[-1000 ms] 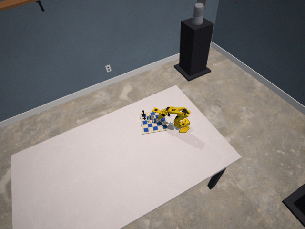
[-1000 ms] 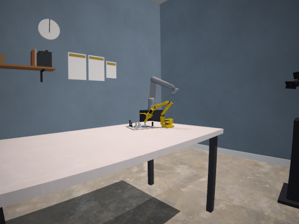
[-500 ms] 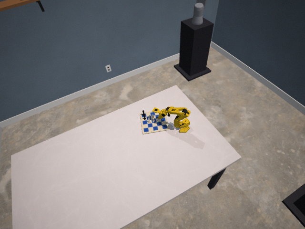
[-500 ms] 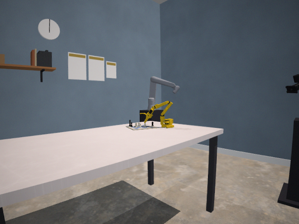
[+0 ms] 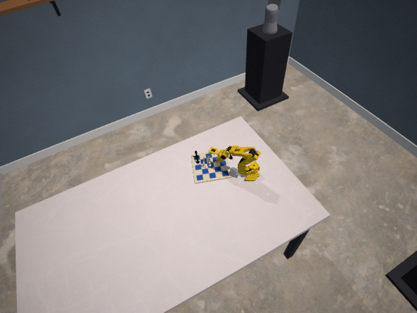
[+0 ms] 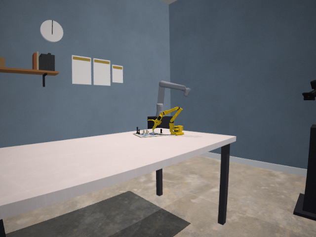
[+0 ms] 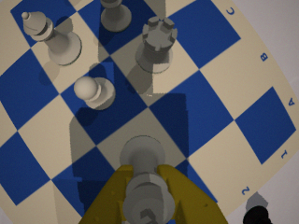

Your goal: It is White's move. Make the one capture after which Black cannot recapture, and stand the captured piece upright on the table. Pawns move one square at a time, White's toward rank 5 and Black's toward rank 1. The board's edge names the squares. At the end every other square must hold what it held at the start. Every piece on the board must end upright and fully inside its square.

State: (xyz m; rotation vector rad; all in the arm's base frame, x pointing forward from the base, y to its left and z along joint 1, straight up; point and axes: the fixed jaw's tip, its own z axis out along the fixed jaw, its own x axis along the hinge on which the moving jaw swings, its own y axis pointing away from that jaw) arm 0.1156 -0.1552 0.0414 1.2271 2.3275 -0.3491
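One SO-101 gripper (image 5: 217, 160) (image 6: 153, 129) (image 7: 145, 169), pointing down, jaws closed around the stem of one tall white piece (image 6: 153, 132) (image 7: 149, 201).

Item, the tall white piece: long axis close to vertical, head up, round base down; it stands over the pale square b3 of the chessboard (image 5: 197, 171) (image 6: 142, 136) (image 7: 280, 79). Whether the base touches the board cannot be told. Its type is unclear, the head being seen from almost straight above.

Item, one white rook (image 7: 156, 47): upright on pale c2, diagonal to b3.

Item, one white pawn (image 7: 95, 93): upright on blue c3, directly beside b3, the nearest neighbour in the wrist view.

Item, one white piece with a knobbed tip (image 7: 58, 44): upright on pale d3, beyond the pawn.

Item, one further white piece (image 7: 115, 16): on blue d2, its head cut off by the frame.

Item, two black pieces, one taller (image 5: 196, 154) (image 6: 137, 130), one shorter (image 5: 197, 160) (image 6: 138, 132): upright near the board's far corner from the arm.

Item, one captured black piece (image 5: 230, 156) (image 6: 161, 131) (image 7: 257, 216): upright on the white table (image 5: 117, 218) (image 6: 114, 150), off the board, between its edge and the arm base.

Room: blue b2 and pale a2 lie bare toward the lettered edge; the c3 side is tighter.

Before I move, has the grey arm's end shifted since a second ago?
Yes: in the exterior view, the end of the grey arm has risen and gone slightly right, farther from the wall corner.
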